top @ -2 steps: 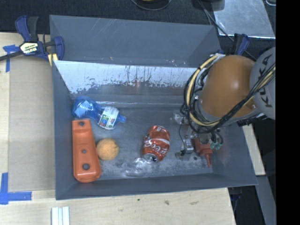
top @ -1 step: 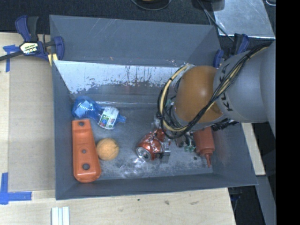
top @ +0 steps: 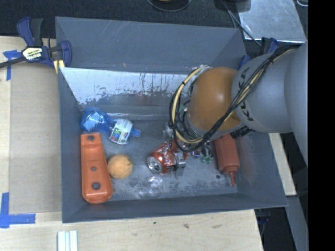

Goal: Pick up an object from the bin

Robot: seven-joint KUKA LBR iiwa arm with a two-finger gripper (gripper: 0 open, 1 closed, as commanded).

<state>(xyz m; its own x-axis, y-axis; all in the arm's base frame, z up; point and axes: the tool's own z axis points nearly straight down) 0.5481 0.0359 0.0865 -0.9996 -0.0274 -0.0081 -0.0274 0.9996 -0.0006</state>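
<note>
Jaws low at crushed red can (top: 161,161), mid-bin. Their width cannot be told, as the orange wrist cover (top: 212,101) hides them. Risk: the dented can slips or rolls if pinched off-centre. The dark red bottle (top: 227,158) just beside the jaws may get nudged. Can print unreadable. White label (top: 121,132) farther off is also unreadable.

grey metal bin (top: 157,51), floor scuffed. at nine o'clock an orange block (top: 96,167) lies flat, with an orange ball (top: 120,167) just beside it. up at ten o'clock, a crushed blue bottle (top: 107,125). near the centre, a crumpled red can (top: 161,161). at three o'clock, a red-brown bottle (top: 227,158).
</note>
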